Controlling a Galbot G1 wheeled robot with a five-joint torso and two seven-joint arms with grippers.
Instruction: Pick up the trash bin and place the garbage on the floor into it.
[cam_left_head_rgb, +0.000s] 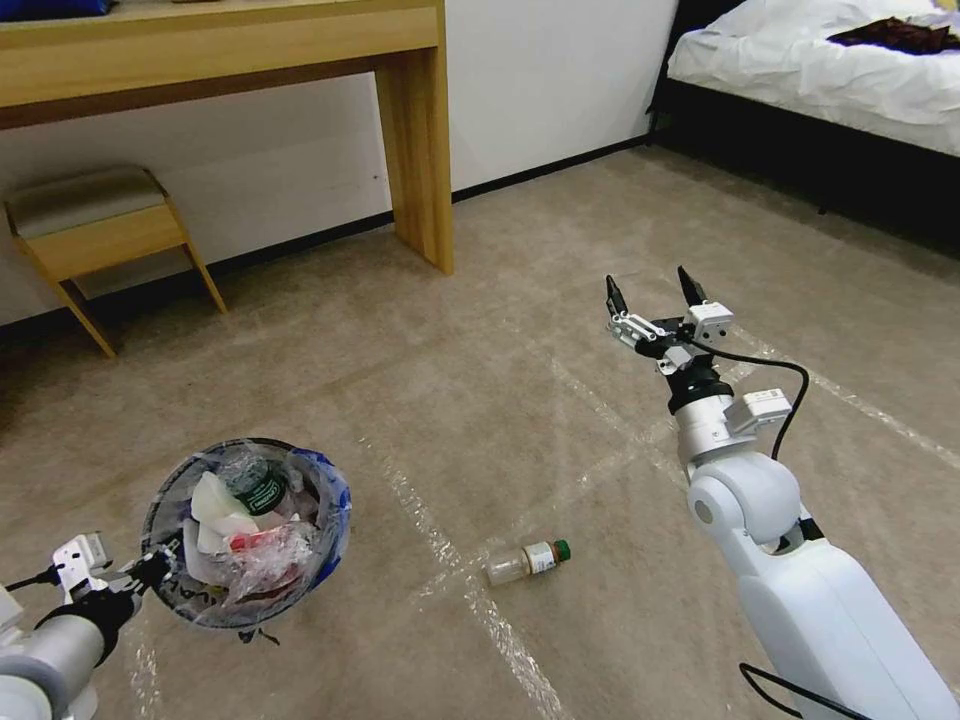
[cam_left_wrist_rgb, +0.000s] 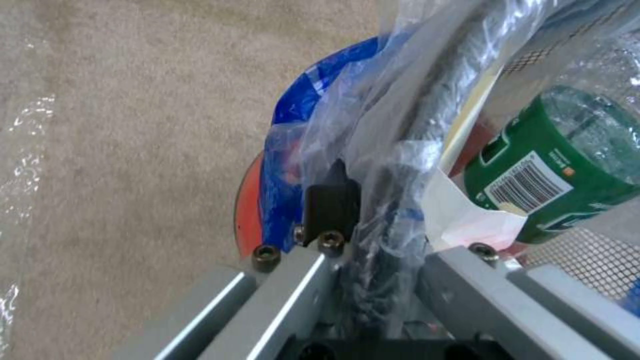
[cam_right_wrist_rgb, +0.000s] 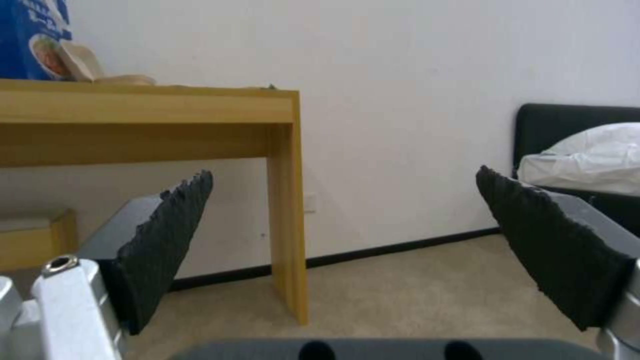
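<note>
Presently listed: left gripper (cam_left_head_rgb: 150, 572), clamped on near rim of trash bin (cam_left_head_rgb: 330, 520), one finger (cam_left_wrist_rgb: 331, 199) outside the liner; bin held above the carpet (cam_left_head_rgb: 420, 380) at lower left, liner crinkled clear with blue print, red wall showing in the left wrist view. Contents: green-labelled bottle (cam_left_wrist_rgb: 567, 165), white paper (cam_left_head_rgb: 215, 510), red wrapper (cam_left_head_rgb: 262, 545). Right gripper (cam_left_head_rgb: 652, 290), raised mid-right, fingers spread wide, nothing between them, pointing toward wooden desk (cam_left_head_rgb: 410, 130) and wall. Loose garbage: one clear bottle with green cap (cam_left_head_rgb: 528, 561), lying on its side on carpet between the two arms, just beside a strip of clear tape (cam_left_head_rgb: 500, 620).
</note>
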